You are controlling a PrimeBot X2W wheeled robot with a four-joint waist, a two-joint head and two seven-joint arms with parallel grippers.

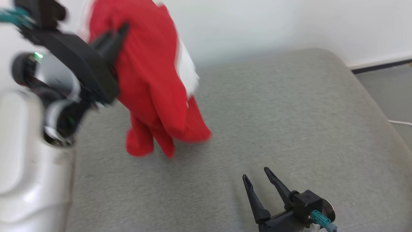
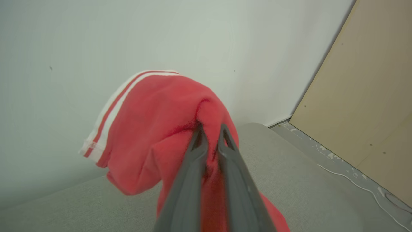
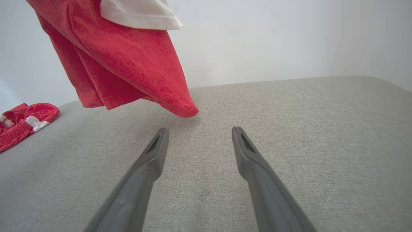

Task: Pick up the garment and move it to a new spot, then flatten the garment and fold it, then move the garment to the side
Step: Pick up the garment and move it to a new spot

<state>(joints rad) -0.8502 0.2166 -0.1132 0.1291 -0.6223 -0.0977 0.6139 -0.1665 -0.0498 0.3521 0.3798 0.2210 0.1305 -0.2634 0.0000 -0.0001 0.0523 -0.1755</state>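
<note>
- The right gripper sits nearest, low at the right of the head view. It is over the grey pad with its two dark fingers spread wide and nothing between them.
- In the right wrist view the same right gripper points across bare grey pad towards the hanging cloth, with clear space between them.
- The pale left forearm rises up the left edge of the head view.
- The left gripper is raised high at the upper left, its fingers drawn narrow and pinching a fold of the garment.
- The left wrist view shows that pinch close up: the left gripper has red cloth bunched between and around its tips.
- The garment is red with white stripes along one edge.
- It hangs from that grip above the left half of the pad, blurred in the head view.
- The lower ends of the garment come close to the pad (whether the lowest corner touches it cannot be told).
- A second red cloth with white trim lies crumpled on the pad, well to one side.
- Beyond the pad stands a plain white wall.
- A white cable runs over the floor beside a wooden panel.
</note>
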